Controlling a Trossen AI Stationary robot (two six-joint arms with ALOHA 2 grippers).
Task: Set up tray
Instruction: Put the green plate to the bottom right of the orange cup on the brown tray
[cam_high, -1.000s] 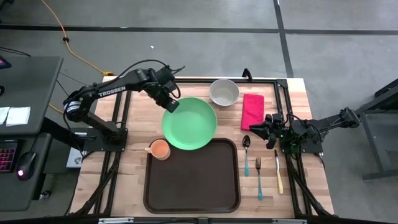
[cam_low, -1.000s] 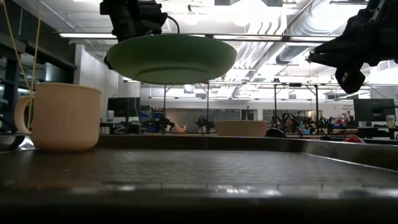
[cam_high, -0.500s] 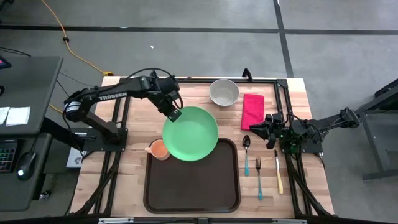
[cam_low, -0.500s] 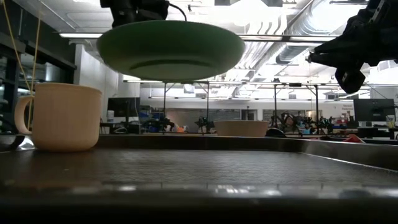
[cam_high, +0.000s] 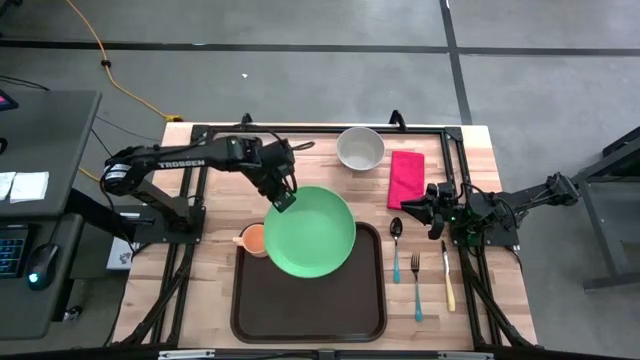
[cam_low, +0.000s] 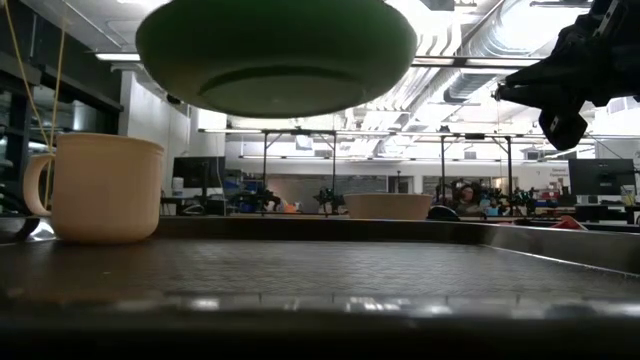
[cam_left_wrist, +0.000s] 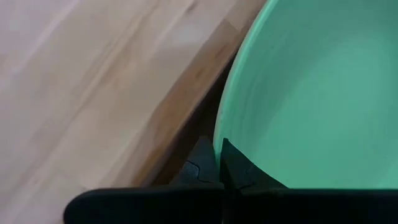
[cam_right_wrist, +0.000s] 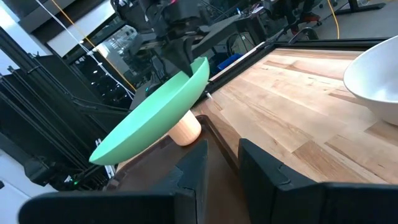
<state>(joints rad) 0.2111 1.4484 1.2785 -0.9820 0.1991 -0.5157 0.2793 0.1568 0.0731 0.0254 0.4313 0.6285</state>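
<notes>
The green plate (cam_high: 310, 231) hangs over the far part of the dark brown tray (cam_high: 300, 310), which lies flat on the table's near middle. My left gripper (cam_high: 284, 202) is shut on the plate's far-left rim. In the low view the plate (cam_low: 275, 55) floats high above the tray floor (cam_low: 320, 270). The right wrist view shows the plate (cam_right_wrist: 155, 118) tilted. My right gripper (cam_high: 415, 203) waits open at the table's right, above the spoon (cam_high: 396, 240). My left gripper pinches the plate's rim (cam_left_wrist: 219, 144) at its far-left side, one finger (cam_left_wrist: 202, 173) under the outside and the other finger (cam_left_wrist: 242, 173) on the inner face. The fingers come slanting down from the table's far left. The plate is lifted clear and tilted.
A tan cup (cam_high: 254, 240) stands at the tray's far-left corner, partly under the plate. A white bowl (cam_high: 360, 148) and a red napkin (cam_high: 406, 178) sit at the far side. A spoon, a fork (cam_high: 417, 285) and a knife (cam_high: 447, 275) lie right of the tray.
My left gripper has moved toward the table's near edge and a little right, staying shut on the plate. The plate has travelled with it, from above the bare wood behind the tray to above the tray's far part, and looms larger in the low view.
</notes>
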